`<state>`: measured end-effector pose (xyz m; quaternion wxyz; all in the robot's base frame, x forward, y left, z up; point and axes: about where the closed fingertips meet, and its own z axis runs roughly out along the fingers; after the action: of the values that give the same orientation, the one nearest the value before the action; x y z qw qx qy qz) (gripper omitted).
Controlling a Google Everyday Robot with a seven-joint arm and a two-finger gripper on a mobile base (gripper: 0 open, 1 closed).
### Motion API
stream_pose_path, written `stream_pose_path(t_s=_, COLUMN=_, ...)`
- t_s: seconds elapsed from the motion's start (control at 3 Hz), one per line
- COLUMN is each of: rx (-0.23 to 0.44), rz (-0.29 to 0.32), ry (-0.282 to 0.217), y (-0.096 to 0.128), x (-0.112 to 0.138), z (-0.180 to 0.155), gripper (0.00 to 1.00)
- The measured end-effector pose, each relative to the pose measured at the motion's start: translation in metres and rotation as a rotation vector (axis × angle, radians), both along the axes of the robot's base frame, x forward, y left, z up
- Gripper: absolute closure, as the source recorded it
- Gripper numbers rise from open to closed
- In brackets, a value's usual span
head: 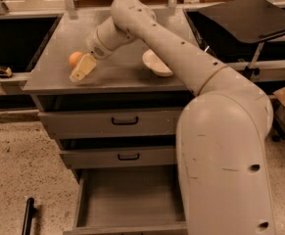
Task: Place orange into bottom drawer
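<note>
A small round orange lies on the grey cabinet top near its left side. My gripper hangs over the top just right of and in front of the orange, its cream fingers pointing down-left toward the top's left front edge, close to the fruit. The bottom drawer is pulled out at the foot of the cabinet and shows a plain grey inside with nothing in it.
A cream bowl sits on the top to the right of the gripper, partly behind my arm. Two upper drawers with black handles are shut. A black rod lies on the speckled floor at the left. A dark tray stand is at the right.
</note>
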<state>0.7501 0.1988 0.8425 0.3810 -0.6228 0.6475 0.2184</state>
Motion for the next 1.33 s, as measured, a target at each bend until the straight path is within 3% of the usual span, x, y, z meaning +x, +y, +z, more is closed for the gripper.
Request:
stream_pose_path(t_s=0.67, rx=0.158, rz=-0.012, ry=0.029, y=0.023, x=0.003, z=-0.007, gripper=0.46)
stream_pose_path(t_s=1.0, rx=0.2, rz=-0.008, ry=0.027, y=0.028, x=0.001, z=-0.006, gripper=0.69)
stream_pose_path(t_s=1.33, rx=0.252, rz=0.073, ry=-0.047, y=0.039, x=-0.011, z=0.024, gripper=0.92)
